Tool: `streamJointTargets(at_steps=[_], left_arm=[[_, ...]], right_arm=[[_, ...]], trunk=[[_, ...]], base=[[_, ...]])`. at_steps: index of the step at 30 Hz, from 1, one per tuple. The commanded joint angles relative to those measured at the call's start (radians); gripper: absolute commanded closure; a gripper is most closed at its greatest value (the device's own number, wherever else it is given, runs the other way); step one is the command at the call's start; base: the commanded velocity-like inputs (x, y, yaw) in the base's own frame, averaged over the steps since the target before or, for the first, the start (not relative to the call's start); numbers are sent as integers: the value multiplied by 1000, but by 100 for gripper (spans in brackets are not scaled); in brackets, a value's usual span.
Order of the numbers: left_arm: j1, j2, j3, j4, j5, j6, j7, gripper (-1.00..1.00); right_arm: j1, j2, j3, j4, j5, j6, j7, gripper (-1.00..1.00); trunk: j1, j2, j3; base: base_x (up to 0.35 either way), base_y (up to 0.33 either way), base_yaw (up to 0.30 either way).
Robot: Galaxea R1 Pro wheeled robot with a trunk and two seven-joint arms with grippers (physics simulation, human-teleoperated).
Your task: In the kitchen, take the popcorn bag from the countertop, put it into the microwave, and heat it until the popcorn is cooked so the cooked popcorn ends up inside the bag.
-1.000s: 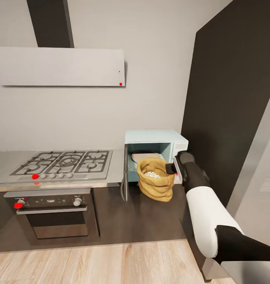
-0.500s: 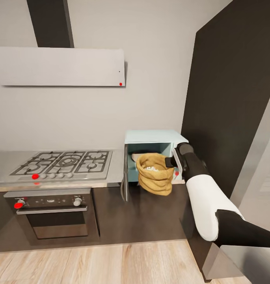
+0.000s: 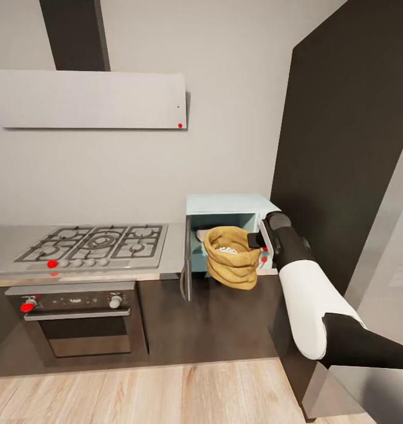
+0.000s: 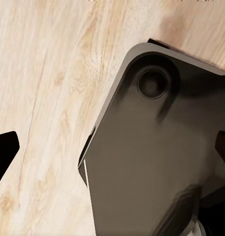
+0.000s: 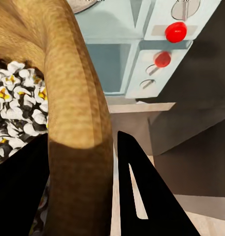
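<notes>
The tan popcorn bag (image 3: 230, 259) hangs in front of the open mouth of the mint-blue microwave (image 3: 225, 205), its bottom sagging below the oven floor. My right gripper (image 3: 254, 240) is shut on the bag's right rim. In the right wrist view the black fingers (image 5: 142, 196) pinch the rolled rim of the bag (image 5: 78, 123), with white popcorn (image 5: 14, 108) inside it and the microwave's knob panel with red dots (image 5: 175, 32) behind. The microwave door stands swung out to the left. My left gripper (image 4: 112, 152) is open, pointing down over wooden floor.
A gas hob (image 3: 98, 241) is set in the grey countertop (image 3: 175, 250) to the left, over a black built-in oven (image 3: 77, 321). A dark tall cabinet (image 3: 342, 147) stands just right of the microwave. My own dark base (image 4: 151, 162) lies below the left gripper.
My right arm has lifted the bag and carried it a little closer to the microwave opening. Most of that move came in the first half second.
</notes>
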Motion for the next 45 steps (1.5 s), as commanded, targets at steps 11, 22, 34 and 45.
streamJointTargets(at_steps=[11,22,34,45], left_arm=[[0,0,3,-2,2,-1,0,-100],[0,0,3,-2,2,-1,0,-100],[0,0,3,-2,2,-1,0,-100],[0,0,4,-2,2,-3,1,-100]], right_arm=[[-1,1,-4,-1,7,3,3,100],[-1,1,-4,-1,7,3,4,100],[-1,6,-4,-1,7,3,5,100],[-1,15,-9,0,4,3,9,100]], trunk=[[0,-1,-1],[0,-1,-1],[0,-1,-1],[0,-1,-1]], base=[[292,0,0],[307,0,0],[300,0,0],[49,0,0]])
